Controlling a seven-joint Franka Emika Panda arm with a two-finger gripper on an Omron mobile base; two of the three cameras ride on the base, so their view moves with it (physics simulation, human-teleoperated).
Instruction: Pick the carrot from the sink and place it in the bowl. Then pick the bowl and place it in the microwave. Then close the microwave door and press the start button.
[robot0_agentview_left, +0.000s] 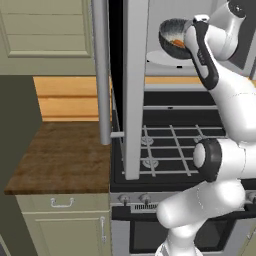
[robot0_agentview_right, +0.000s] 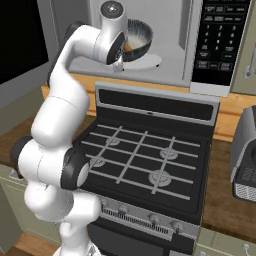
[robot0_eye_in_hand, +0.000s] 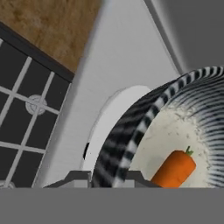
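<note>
The dark ribbed bowl (robot0_agentview_left: 171, 33) (robot0_agentview_right: 139, 36) (robot0_eye_in_hand: 127, 131) hangs tilted inside the open microwave (robot0_agentview_right: 172, 30), just above its white turntable plate (robot0_agentview_left: 161, 59) (robot0_agentview_right: 148, 62) (robot0_eye_in_hand: 107, 118). My gripper (robot0_agentview_left: 184, 43) (robot0_agentview_right: 125, 50) (robot0_eye_in_hand: 107, 179) is shut on the bowl's near rim, one finger inside and one outside. The small orange carrot (robot0_eye_in_hand: 175, 168) (robot0_agentview_left: 177, 43) (robot0_agentview_right: 129, 47) lies inside the bowl close to the gripped rim. The microwave door (robot0_agentview_left: 134, 85) stands swung open toward me, and its long silver bar handle (robot0_agentview_left: 101, 70) is at the left.
Below the microwave is the black gas stove (robot0_agentview_right: 142, 157) (robot0_agentview_left: 170, 145) (robot0_eye_in_hand: 26, 105). The microwave's control panel (robot0_agentview_right: 218, 40) is at the right of the cavity. A wooden counter (robot0_agentview_left: 65, 155) lies left of the stove, and a grey appliance (robot0_agentview_right: 246, 155) stands at its right.
</note>
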